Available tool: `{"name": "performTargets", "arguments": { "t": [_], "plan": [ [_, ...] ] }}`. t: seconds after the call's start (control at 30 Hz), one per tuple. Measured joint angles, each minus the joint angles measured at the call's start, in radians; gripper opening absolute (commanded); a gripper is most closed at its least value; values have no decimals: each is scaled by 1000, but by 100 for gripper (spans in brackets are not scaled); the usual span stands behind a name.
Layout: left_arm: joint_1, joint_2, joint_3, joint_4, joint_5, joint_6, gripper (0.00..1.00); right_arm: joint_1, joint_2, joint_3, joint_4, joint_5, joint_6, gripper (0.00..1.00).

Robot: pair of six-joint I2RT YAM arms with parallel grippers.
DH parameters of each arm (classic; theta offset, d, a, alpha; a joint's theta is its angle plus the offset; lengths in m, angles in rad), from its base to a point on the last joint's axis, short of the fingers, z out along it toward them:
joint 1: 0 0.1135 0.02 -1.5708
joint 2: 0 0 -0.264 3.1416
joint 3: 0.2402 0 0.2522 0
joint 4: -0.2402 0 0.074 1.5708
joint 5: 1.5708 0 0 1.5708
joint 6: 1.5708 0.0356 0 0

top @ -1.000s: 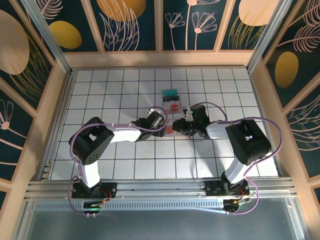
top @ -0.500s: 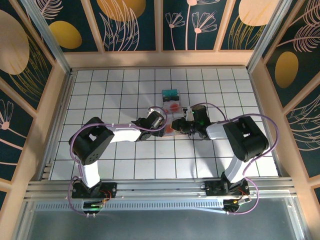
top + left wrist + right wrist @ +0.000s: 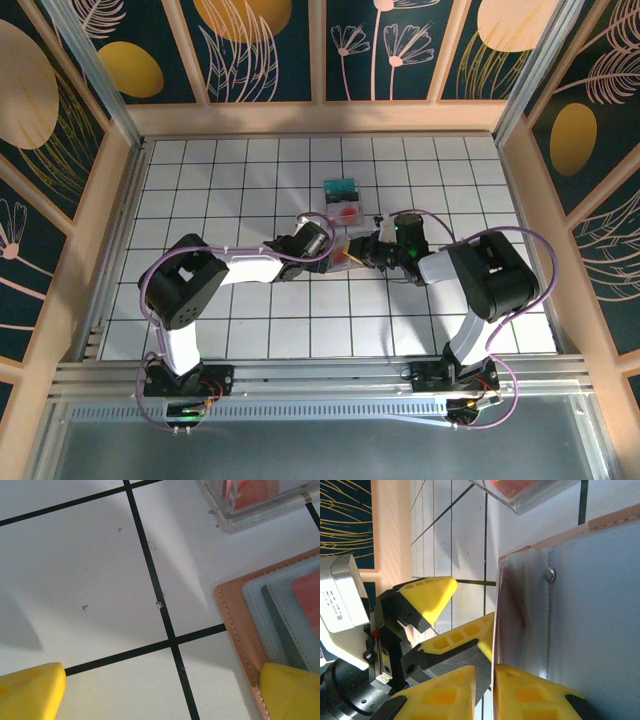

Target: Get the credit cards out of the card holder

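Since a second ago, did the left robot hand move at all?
No. The left gripper stays in the same spot, just below and left of the clear plastic box, jaws wide open.

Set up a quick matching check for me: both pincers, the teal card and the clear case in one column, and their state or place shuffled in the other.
Column one:
1. left pincer
2. right pincer
3. teal rectangular plastic card
4. clear plastic case with red contents

Column two:
A. pinching the flap of the tan-brown folding card holder
B. lying farthest from the arm bases
C. jaws wide open
D. lying between the teal card and the holder

Pairs: 1-C, 2-A, 3-B, 4-D
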Motion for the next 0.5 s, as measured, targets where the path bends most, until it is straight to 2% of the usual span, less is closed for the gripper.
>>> {"name": "performTargets", "arguments": {
  "t": [0.3,0.5],
  "plan": [
    [0,2,2,-4,-1,-3,99,-34,0,-24,24,-4,15,14],
    [-3,2,2,-4,-7,-3,99,-41,0,-28,25,-3,24,4]
  ]
}}
